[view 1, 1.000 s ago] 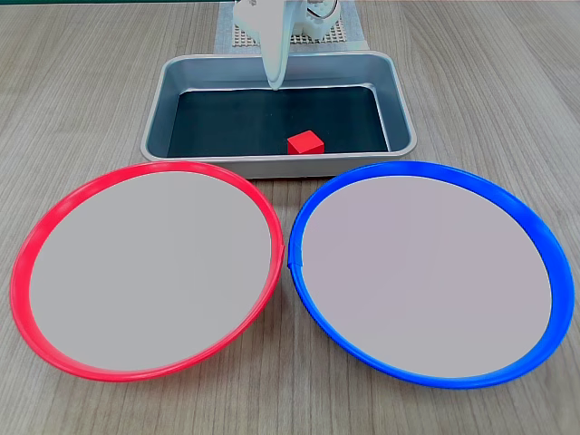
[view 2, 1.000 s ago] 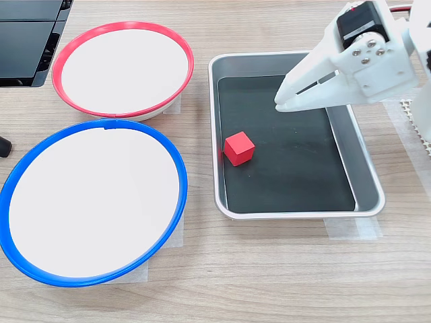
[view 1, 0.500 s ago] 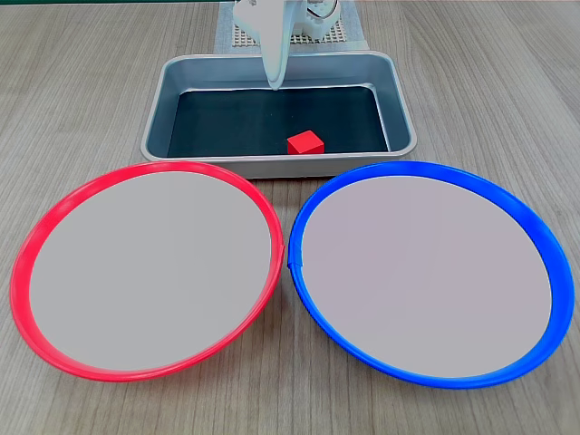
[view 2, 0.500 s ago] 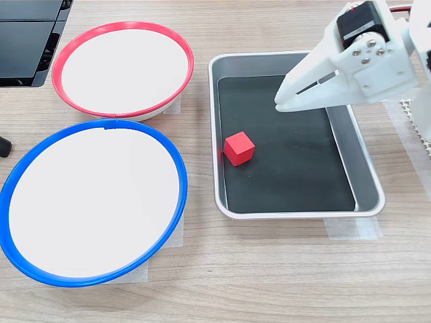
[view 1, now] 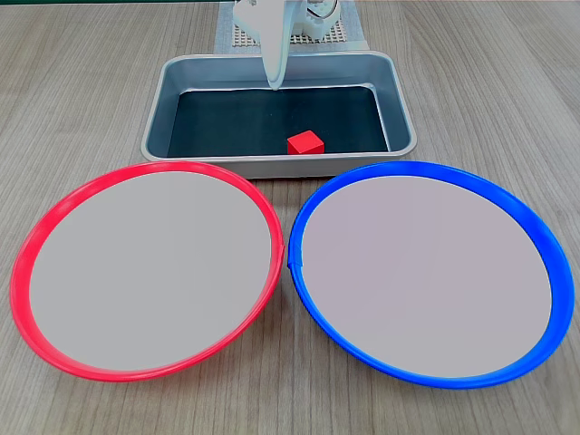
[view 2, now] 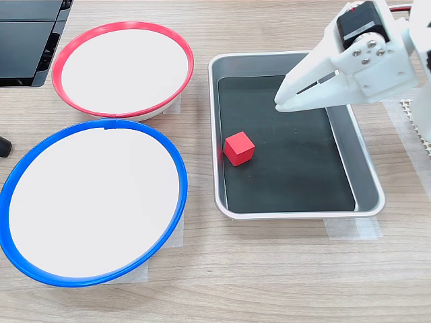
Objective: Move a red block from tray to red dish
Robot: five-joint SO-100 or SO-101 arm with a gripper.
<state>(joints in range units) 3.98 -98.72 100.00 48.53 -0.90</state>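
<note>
The red block point(view 1: 305, 143) point(view 2: 238, 148) lies on the dark bottom of the silver tray point(view 1: 171, 91) point(view 2: 366, 174), close to the wall that faces the dishes. My white gripper point(view 1: 275, 82) point(view 2: 280, 103) hangs above the tray's far part in the first exterior view, tips pointing down. Its jaws lie together with nothing between them, well apart from the block. The red dish point(view 1: 56, 214) point(view 2: 64, 57) sits in front of the tray at the first exterior view's left, with nothing on its pale centre.
A blue-rimmed dish point(view 1: 544, 245) point(view 2: 176, 168) lies beside the red one. A white perforated mat point(view 1: 237, 36) and the arm's base stand behind the tray. Dark flat gear point(view 2: 27, 40) occupies the second exterior view's top left corner.
</note>
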